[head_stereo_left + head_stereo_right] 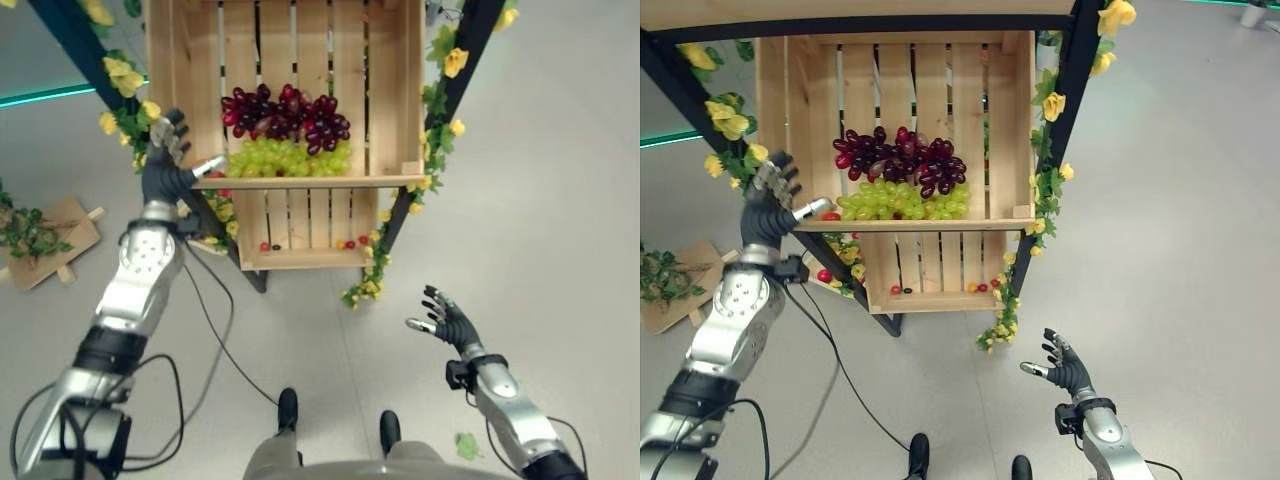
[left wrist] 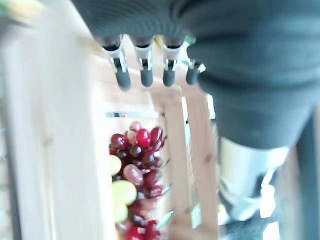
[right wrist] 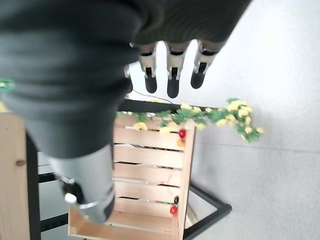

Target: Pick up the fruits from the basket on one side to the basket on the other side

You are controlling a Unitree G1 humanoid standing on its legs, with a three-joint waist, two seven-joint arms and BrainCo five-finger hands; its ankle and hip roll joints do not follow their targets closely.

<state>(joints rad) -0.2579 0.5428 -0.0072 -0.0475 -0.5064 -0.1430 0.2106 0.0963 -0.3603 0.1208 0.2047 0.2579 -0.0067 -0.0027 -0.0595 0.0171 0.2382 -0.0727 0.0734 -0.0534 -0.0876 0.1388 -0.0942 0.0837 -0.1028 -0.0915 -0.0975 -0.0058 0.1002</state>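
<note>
Upper pale wooden slatted crate point(image 1: 190, 70) sits on a black metal rack point(image 1: 1065, 130) w/ yellow artificial flowers point(image 1: 1052, 105) twined on its posts. Inside that crate, a bunch of dark red grapes point(image 1: 285, 112) lies toward the back, and a bunch of green grapes point(image 1: 285, 158) sits just in front of it, right behind the crate's front lip. Below the upper crate is a second, lower wooden crate point(image 1: 300, 258); a few small red and yellow fruits point(image 1: 350, 243) lie along its front edge.

Left hand point(image 1: 166, 150) is raised at the upper crate's left front corner, fingers straight and spread, released, holding nothing; thumb tip is at the front lip, near the green grapes. Left wrist view shows fingers point(image 2: 146, 75) extended, red grapes beyond them.

Right hand point(image 1: 445, 315) hangs low, well apart from the upper crate, below and to the right of it over the grey floor point(image 1: 1180, 270); fingers loose and spread, empty.

A small brown wooden stand w/ green leaves point(image 1: 40, 235) lies on the floor left of the crate.
</note>
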